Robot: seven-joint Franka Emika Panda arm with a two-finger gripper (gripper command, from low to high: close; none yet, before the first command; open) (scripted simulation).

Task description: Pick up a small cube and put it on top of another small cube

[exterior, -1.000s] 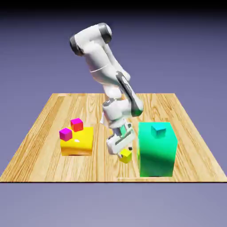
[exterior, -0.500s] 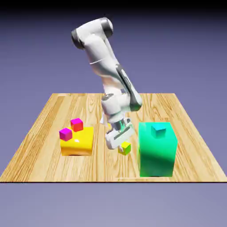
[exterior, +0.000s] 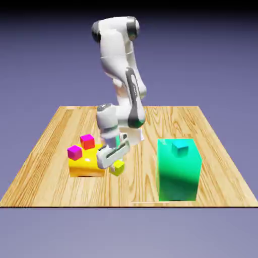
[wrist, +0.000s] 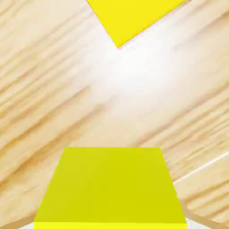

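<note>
Tall green block nearest, smooth, boxy, one small teal cube on top. Small yellow cube – plain, matte – is clamped in the closed end effector, lifted clear of the table, just beside the flat yellow-orange block. Hand view: the cube fills the bottom, a corner of the flat block at top, glossy wood grain between. On the flat block: one magenta cube, one red cube – four small cubes, two big blocks. White arm behind.
</note>
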